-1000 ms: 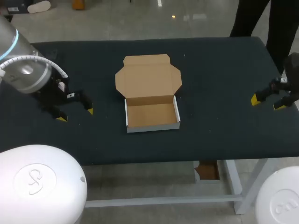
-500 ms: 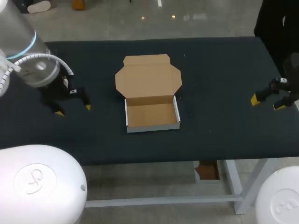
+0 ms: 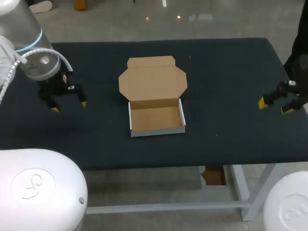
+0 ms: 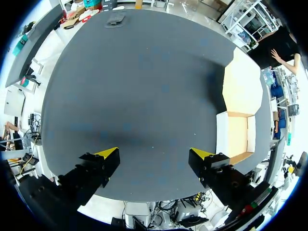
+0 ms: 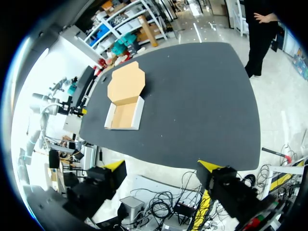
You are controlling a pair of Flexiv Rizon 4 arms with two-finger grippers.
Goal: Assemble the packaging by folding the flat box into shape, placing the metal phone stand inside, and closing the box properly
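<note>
A cardboard box (image 3: pixel 156 118) sits in the middle of the dark table, its tray folded up and its brown lid (image 3: pixel 152 79) lying flat behind it. The same box (image 4: pixel 237 136) lies ahead of my left gripper and off to one side in the left wrist view, and the box (image 5: pixel 125 112) is far ahead in the right wrist view. My left gripper (image 3: pixel 67 106) hangs open over the table's left part, well apart from the box. My right gripper (image 3: pixel 274 105) stands open at the right edge. The metal phone stand shows at the table's far edge in the left wrist view.
The dark table (image 3: pixel 226 72) has bare cloth on both sides of the box. Its front edge (image 3: pixel 192 161) runs just below the tray.
My left gripper has moved left and toward the back of the table, away from the box. The right gripper and the box have stayed put.
</note>
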